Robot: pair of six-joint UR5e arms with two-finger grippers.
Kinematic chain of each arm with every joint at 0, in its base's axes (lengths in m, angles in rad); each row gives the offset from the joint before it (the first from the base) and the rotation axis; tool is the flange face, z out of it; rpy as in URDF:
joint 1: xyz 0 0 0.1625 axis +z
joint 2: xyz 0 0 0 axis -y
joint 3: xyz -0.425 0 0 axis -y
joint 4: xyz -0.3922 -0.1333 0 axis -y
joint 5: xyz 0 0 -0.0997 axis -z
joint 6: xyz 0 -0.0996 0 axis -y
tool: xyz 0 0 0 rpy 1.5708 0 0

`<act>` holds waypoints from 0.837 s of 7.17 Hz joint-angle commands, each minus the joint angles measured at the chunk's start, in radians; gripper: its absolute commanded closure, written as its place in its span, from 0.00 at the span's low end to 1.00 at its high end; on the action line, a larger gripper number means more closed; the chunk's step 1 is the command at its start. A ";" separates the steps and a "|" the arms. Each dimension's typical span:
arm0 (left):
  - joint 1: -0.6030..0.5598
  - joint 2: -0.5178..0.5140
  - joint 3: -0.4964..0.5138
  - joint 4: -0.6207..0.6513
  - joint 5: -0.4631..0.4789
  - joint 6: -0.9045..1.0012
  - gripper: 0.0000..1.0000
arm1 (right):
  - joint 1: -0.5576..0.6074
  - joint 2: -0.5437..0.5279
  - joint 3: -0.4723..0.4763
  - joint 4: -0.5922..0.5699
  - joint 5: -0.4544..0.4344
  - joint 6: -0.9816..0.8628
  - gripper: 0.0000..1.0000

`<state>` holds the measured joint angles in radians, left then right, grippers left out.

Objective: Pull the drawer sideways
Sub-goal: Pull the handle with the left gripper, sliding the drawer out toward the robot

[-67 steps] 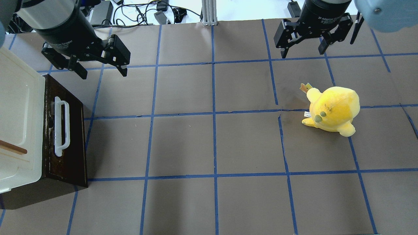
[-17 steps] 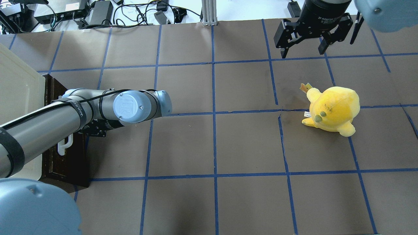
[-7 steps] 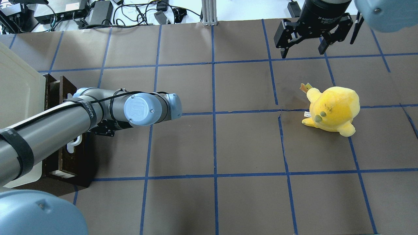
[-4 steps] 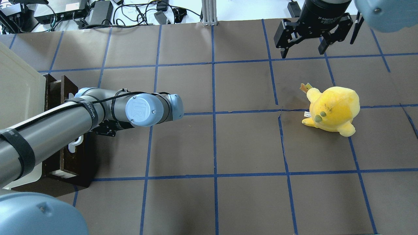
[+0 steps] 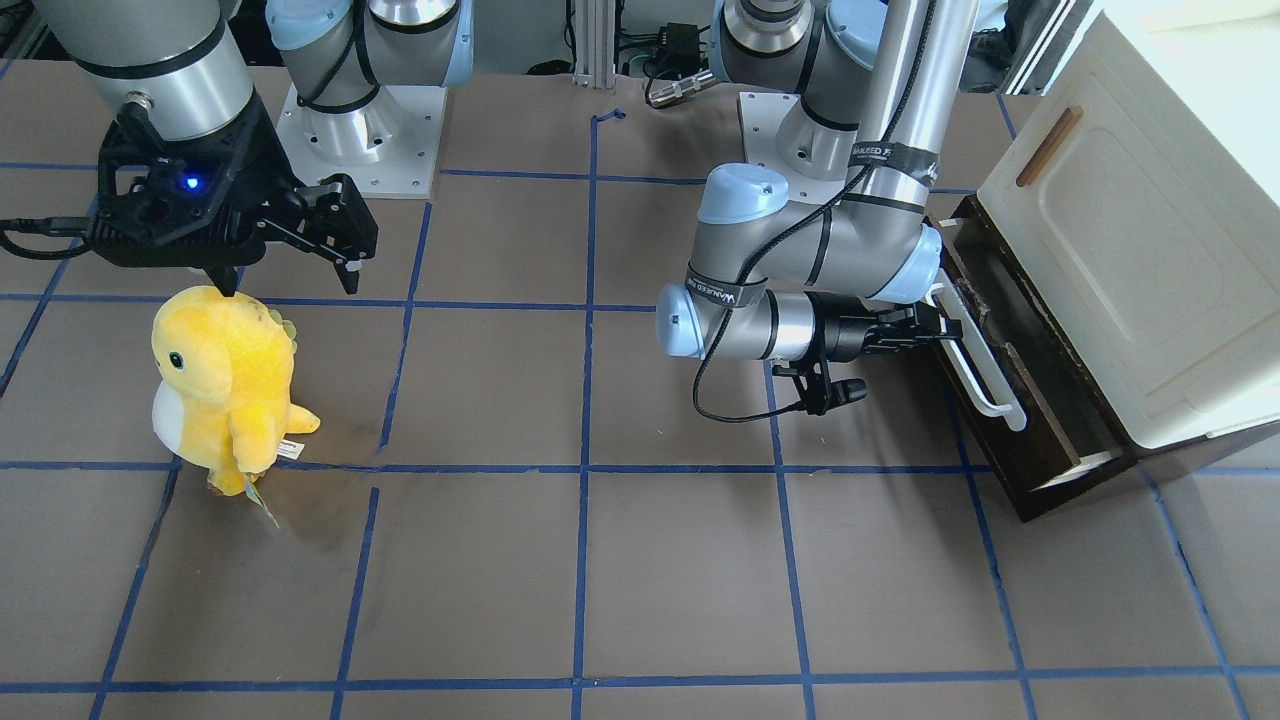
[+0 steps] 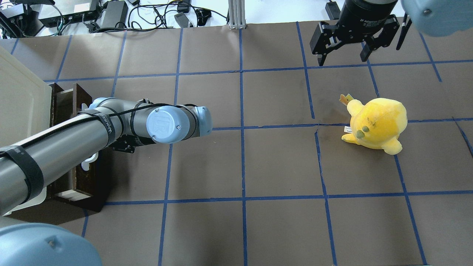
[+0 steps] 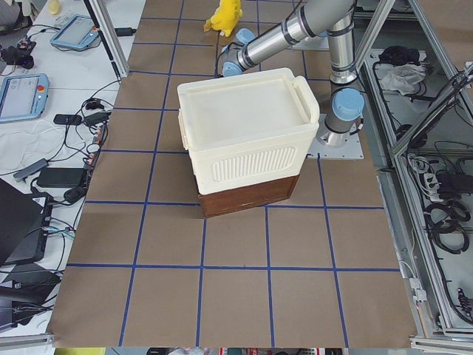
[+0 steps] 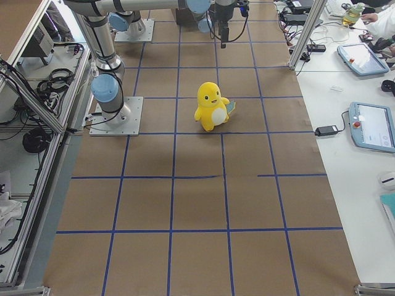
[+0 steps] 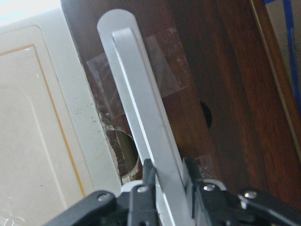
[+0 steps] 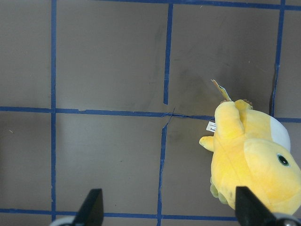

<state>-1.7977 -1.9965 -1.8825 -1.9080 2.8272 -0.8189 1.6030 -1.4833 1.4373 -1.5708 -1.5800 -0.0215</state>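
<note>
The drawer (image 5: 1003,458) has a dark brown front and a long white bar handle (image 5: 982,375). It sits under the cream-white cabinet (image 5: 1130,230) and is pulled partly out, so its pale side (image 5: 1085,466) shows. My left gripper (image 5: 938,326) is shut on the handle. In the left wrist view both fingers (image 9: 149,176) pinch the bar (image 9: 141,122). In the overhead view the drawer front (image 6: 83,96) stands out from the cabinet (image 6: 18,103), and my left arm hides the gripper. My right gripper (image 6: 343,55) is open and empty, far from the drawer.
A yellow plush toy (image 6: 375,123) stands on the brown mat on the right half, just below my right gripper; it also shows in the front view (image 5: 225,385). Blue tape lines grid the mat. Cables and power bricks (image 6: 111,14) lie beyond the far edge.
My left gripper came down from the far left and closed on the handle. Over the last second the drawer and arm slid a little further right, out from the cabinet. The right arm stayed still.
</note>
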 commanded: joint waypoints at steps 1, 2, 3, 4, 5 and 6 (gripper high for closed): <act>-0.017 -0.001 0.002 0.001 0.000 0.001 0.92 | 0.000 0.000 0.000 0.000 0.000 0.000 0.00; -0.020 -0.001 0.002 0.001 -0.002 0.001 0.92 | 0.000 0.000 0.000 0.000 -0.001 0.000 0.00; -0.022 -0.001 0.002 0.003 -0.005 0.001 0.92 | 0.000 0.000 0.000 0.000 0.000 0.000 0.00; -0.029 0.001 0.002 -0.002 -0.003 0.001 0.92 | 0.000 0.000 0.000 0.000 0.000 0.000 0.00; -0.040 -0.001 0.002 0.000 -0.003 0.001 0.92 | 0.000 0.000 0.000 0.000 0.000 0.000 0.00; -0.043 -0.002 0.002 -0.002 -0.003 0.001 0.92 | 0.000 0.000 0.000 0.000 0.000 0.000 0.00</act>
<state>-1.8341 -1.9973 -1.8807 -1.9087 2.8240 -0.8176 1.6030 -1.4834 1.4373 -1.5708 -1.5799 -0.0215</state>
